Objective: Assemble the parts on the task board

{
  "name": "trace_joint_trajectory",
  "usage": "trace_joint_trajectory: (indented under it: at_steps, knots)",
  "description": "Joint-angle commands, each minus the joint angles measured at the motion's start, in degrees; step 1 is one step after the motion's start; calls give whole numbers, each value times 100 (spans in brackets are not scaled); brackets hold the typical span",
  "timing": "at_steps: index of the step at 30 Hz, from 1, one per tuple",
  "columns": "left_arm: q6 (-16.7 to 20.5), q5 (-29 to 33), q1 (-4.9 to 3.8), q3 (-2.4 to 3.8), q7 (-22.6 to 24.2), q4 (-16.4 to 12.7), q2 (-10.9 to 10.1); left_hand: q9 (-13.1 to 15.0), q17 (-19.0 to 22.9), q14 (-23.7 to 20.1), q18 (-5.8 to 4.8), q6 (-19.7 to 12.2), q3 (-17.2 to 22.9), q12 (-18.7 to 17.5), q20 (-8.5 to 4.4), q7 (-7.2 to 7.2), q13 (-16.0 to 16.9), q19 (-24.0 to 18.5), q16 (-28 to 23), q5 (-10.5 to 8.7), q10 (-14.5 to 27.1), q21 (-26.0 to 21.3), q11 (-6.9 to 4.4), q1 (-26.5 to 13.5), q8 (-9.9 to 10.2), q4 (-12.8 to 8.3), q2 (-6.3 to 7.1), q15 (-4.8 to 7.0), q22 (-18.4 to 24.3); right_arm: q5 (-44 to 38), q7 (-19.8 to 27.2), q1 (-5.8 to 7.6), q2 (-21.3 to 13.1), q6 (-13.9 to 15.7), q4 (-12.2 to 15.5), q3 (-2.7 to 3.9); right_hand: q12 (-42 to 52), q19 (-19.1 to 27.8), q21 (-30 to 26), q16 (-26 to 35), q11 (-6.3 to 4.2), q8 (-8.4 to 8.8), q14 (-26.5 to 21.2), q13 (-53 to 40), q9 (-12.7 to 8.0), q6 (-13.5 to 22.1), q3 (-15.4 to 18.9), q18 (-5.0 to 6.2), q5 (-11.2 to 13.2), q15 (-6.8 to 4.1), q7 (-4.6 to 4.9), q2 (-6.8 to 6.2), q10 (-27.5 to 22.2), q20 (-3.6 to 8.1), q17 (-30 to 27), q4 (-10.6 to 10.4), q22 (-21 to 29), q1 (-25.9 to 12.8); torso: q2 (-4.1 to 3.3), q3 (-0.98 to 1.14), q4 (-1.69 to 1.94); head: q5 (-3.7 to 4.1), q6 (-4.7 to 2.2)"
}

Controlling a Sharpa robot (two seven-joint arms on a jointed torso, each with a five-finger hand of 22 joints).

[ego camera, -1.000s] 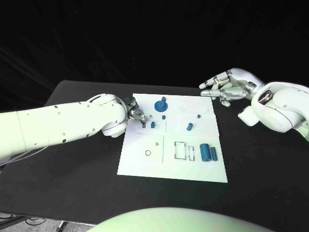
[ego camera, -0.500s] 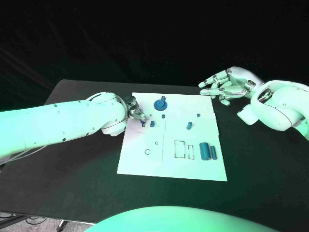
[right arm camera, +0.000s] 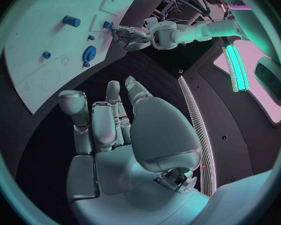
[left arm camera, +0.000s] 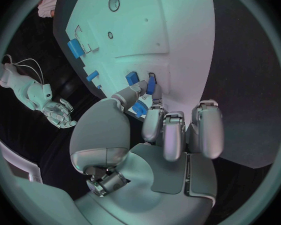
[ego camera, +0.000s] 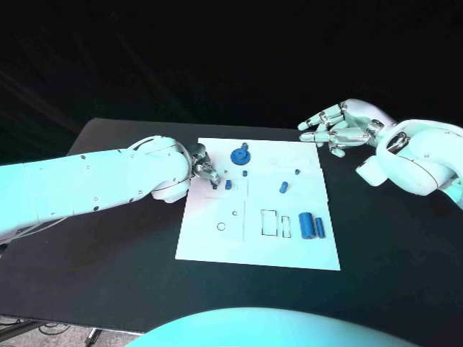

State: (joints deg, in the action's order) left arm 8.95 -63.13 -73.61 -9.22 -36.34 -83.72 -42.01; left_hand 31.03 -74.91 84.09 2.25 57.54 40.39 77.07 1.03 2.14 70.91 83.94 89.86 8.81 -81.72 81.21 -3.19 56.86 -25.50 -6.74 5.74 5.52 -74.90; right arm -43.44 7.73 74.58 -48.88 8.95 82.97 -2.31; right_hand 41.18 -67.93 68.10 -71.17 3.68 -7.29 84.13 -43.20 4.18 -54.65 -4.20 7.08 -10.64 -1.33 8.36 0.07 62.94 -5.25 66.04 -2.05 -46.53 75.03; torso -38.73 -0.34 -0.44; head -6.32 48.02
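Note:
The white task board (ego camera: pixel 223 244) lies mid-table. My left hand (ego camera: pixel 200 168) is at its left edge, thumb and a finger pinching a small blue part (left arm camera: pixel 152 84) down on the board, right beside another small blue part (left arm camera: pixel 132 78). A blue gear (ego camera: pixel 240 155) stands near the far edge, a short blue peg (ego camera: pixel 283 188) sits mid-board, and a blue cylinder (ego camera: pixel 312 225) lies to the right. My right hand (ego camera: pixel 339 128) hovers past the board's far right corner, fingers apart and holding nothing. The right wrist view shows that hand (right arm camera: pixel 109 125) above the black table beside the board (right arm camera: pixel 34 70).
Outlined recesses (ego camera: pixel 273 223) and a small round hole (ego camera: pixel 221 228) mark the board's near half. Black table (ego camera: pixel 96 267) surrounds the board on all sides. My left forearm (ego camera: pixel 75 188) lies across the table's left part.

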Motion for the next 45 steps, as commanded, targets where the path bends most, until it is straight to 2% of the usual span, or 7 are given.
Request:
trace_joint_trajectory:
  at_steps: [1,17,26,38,45]
  knots:
    - [-403,-125,49,-38,-42,-13,10,-22,-1509,591,-39,246,-48,25,-52,-181,4,379,14,30,-31,4,-9,65,-816,18,-9,34,-1142,-33,53,-3,0,-36,11,0,-15,14,-44,21,-37,-25,91,7,-9,-17,23,92,13,24,9,25,7,13,-4,-1,14,34,-1,1,0,4,5]
    - [-466,-206,50,-38,-78,12,30,-226,-1509,591,-42,327,-317,40,-60,-195,18,382,14,4,-30,8,-17,45,-784,141,-37,42,-1153,-33,60,-3,8,-36,1,0,-15,14,-44,21,-37,-25,91,7,-9,-17,23,92,13,24,9,25,7,13,-4,-1,14,34,-2,-2,1,5,32]
    - [-599,-210,53,-37,-93,17,26,-374,-1509,591,-45,396,-568,77,-64,-213,65,389,14,-7,-53,21,-28,-15,-778,248,-3,47,-1165,-33,60,-4,9,-41,-7,0,-15,14,-44,21,-37,-25,91,7,-9,-17,23,92,13,24,9,25,7,13,-4,-1,14,34,0,-3,5,7,50]
    - [-603,-210,54,-37,-96,20,25,-427,-1509,591,-46,418,-642,83,-65,-218,72,390,14,-3,-58,22,-31,-40,-777,291,-2,49,-1168,-33,63,-4,15,-44,-12,0,-15,14,-44,21,-37,-25,91,7,-9,-17,23,92,13,24,9,25,7,13,-4,-1,14,34,3,0,-1,-1,53]
    - [-581,-210,55,-36,-93,32,23,-471,-1509,591,-48,440,-652,95,-65,-224,89,394,14,10,-69,32,-36,-29,-778,328,-68,50,-1175,-33,64,-4,15,-44,-12,0,-14,18,-54,31,-36,-28,90,11,-9,-18,34,94,8,25,10,26,7,13,-12,-11,28,25,1,-2,2,-1,51]
